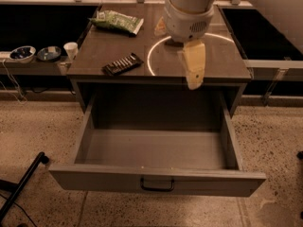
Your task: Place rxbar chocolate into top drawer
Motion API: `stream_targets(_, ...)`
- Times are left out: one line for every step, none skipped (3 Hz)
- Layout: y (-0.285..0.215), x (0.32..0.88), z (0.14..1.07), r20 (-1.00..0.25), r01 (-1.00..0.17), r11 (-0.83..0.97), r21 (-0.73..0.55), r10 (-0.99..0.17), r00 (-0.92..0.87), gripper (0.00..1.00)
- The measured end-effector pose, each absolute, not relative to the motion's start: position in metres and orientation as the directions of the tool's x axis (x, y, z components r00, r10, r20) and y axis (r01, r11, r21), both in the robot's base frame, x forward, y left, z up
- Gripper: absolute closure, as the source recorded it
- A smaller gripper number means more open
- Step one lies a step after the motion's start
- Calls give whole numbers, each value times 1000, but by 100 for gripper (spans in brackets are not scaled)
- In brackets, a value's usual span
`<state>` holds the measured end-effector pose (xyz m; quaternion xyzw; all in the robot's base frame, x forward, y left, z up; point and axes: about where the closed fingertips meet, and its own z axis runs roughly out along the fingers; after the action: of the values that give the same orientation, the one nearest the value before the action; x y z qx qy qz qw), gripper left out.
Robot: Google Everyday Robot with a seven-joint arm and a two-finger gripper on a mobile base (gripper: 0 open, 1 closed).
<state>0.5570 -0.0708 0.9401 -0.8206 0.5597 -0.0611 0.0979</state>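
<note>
Gripper (193,81) hangs centre-right over the table (222,56) front edge; clenched or released, can't tell. Bar (123,64) lies flat centre-left on top, drawer (94,179) open below. Best approach, imo: swing left, drop square across bar's narrow width.
</note>
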Motion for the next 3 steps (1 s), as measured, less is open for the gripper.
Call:
stream_targets(-57,579,947,66,-832,-480,-278,-874,482,0)
stream_targets(-57,579,947,66,-832,-480,-278,-874,482,0)
stream_targets(-44,604,933,73,-808,-521,-275,-849,523,0)
